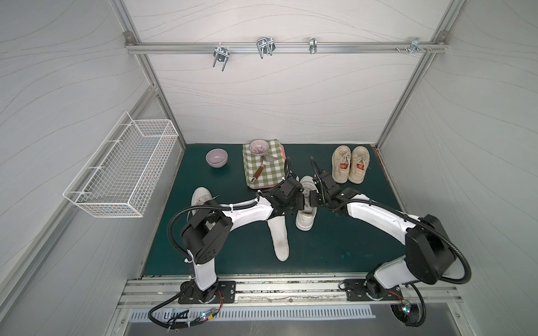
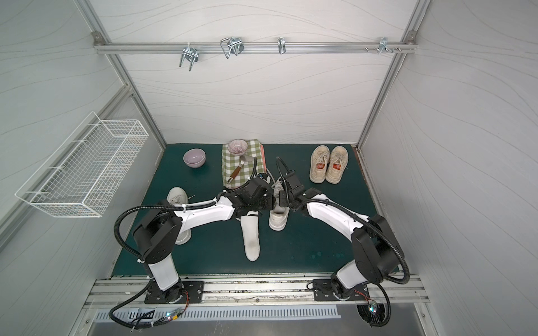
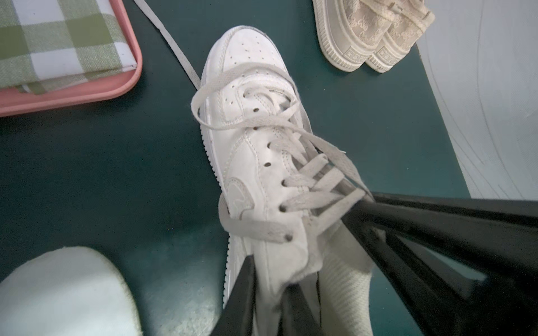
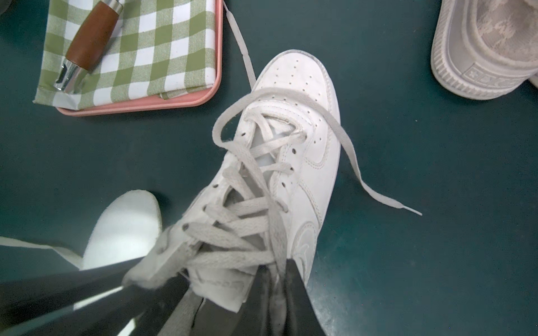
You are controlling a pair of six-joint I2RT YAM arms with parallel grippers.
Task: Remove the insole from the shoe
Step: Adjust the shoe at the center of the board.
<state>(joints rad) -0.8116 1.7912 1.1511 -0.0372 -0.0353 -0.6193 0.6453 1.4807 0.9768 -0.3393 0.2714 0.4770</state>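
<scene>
A white insole [image 1: 281,238] lies flat on the green desk [image 1: 334,247], out of any shoe. One end of it is hidden under the left arm [image 1: 247,213]. Just beside it, on its right, stands the white shoe [image 1: 306,218], with its toe to the back wall and its heel to the front. Its laces [image 4: 241,221] are loose, and one lace end [image 4: 378,195] trails on the desk.

Both arms meet at the mouth of this shoe. The left jaws are closed on the shoe's left side wall, with one of the black fingers [image 3: 238,299] outside it and one inside. The right jaws pinch the right side wall the same way, with only a thin strip of shoe between the fingers [image 4: 297,305]. A pale ribbed piece [image 3: 343,276] shows in the mouth, but I cannot tell if it is another insole.

Further left, partly behind the left arm, is a second white shoe [image 1: 200,196]. At the back right stands a beige pair of shoes [image 1: 350,164], side by side.

Behind the held shoe is a pink tray [image 3: 87,99] with a green checked cloth [image 1: 266,165] on it. On the cloth are a patterned bowl [image 1: 258,147] and a tool with a brown handle [image 4: 90,37]. A purple bowl [image 1: 216,158] sits on the desk to the left of the tray.

A white wire basket [image 1: 122,168] hangs on the left wall.
</scene>
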